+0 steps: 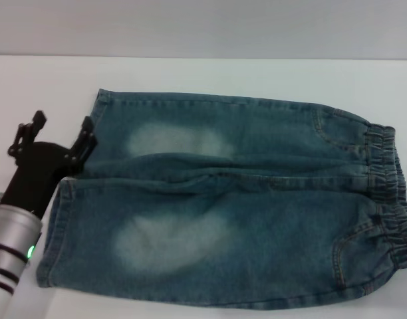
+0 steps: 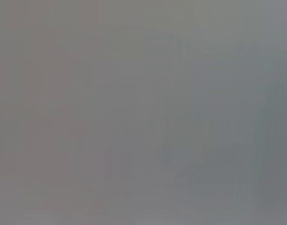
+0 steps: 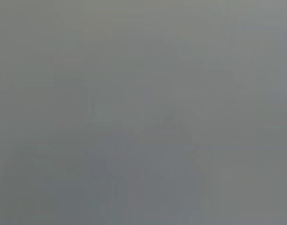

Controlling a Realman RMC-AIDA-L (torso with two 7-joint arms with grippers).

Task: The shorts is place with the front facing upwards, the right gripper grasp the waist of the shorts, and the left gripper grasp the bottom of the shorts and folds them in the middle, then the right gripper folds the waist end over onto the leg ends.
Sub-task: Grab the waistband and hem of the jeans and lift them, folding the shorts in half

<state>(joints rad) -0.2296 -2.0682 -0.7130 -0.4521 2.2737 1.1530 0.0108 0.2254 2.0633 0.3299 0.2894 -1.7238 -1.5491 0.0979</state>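
Note:
The blue denim shorts (image 1: 257,199) lie flat on the white table (image 1: 190,73), front up, with two pale faded patches. The gathered waist of the shorts (image 1: 390,193) is on the right in the head view. The bottom of the shorts (image 1: 55,232), the two straight hemmed leg ends, is on the left. My left gripper (image 1: 64,124) stands open just left of the far leg's hem, one fingertip (image 1: 88,127) at that edge. The right gripper is out of view. Both wrist views show only flat grey.
Bare white table surrounds the shorts at the back and left. A grey wall (image 1: 203,26) runs behind the table's far edge. The waistband reaches the right border of the head view.

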